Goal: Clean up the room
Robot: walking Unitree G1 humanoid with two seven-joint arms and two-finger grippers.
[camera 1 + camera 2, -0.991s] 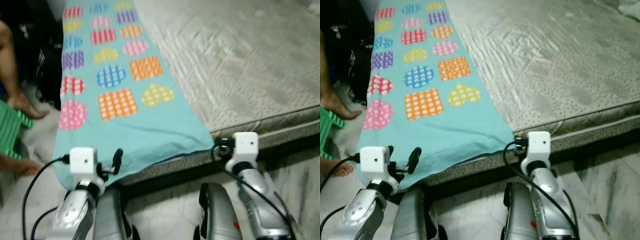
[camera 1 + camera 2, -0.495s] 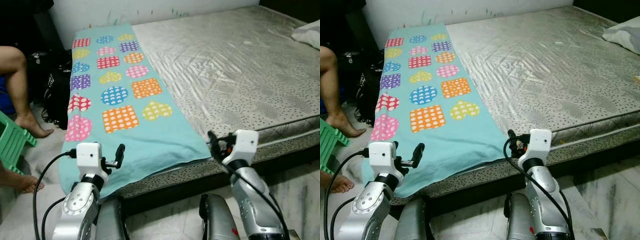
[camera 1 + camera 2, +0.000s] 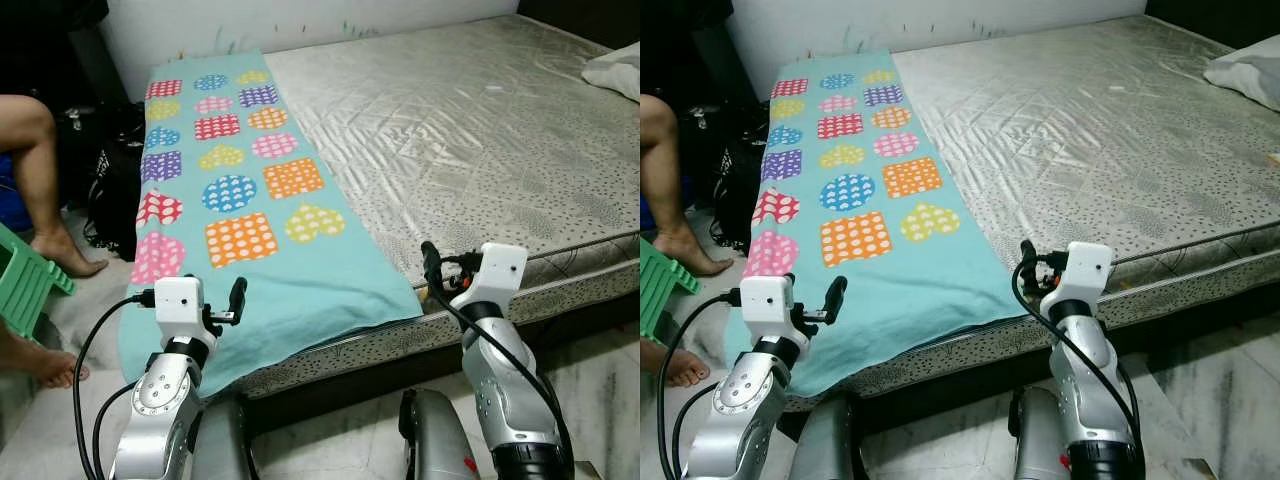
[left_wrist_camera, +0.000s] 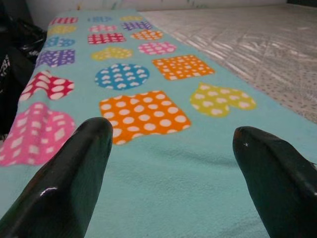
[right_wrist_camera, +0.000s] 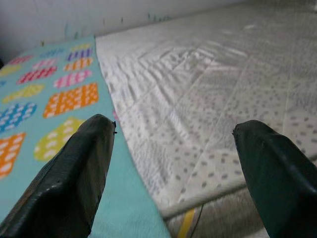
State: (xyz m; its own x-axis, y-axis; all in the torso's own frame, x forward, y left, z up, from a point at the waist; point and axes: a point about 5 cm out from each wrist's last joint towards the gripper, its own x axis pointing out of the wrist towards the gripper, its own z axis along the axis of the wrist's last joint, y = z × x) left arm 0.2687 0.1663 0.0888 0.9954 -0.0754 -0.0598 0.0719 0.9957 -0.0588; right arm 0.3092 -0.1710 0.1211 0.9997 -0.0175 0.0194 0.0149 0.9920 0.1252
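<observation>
Blanket [image 3: 240, 200] lay flat along the bed's [image 3: 480, 130] left edge as the view rose, while the left gripper [image 4: 168, 163] and right gripper [image 5: 173, 163], both spread open and empty, rose near its hem.

A home bedroom: a low bed with a bare grey quilted mattress [image 3: 480, 130], a turquoise fleece blanket [image 3: 250, 210] patterned with dotted hearts, a white pillow [image 3: 1250, 75], marble floor [image 3: 1200, 400].

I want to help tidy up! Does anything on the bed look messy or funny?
The teal blanket covers just the left strip of the mattress, and its near end droops over the edge. The rest is bare, with a rumpled pillow at the far right.
</observation>
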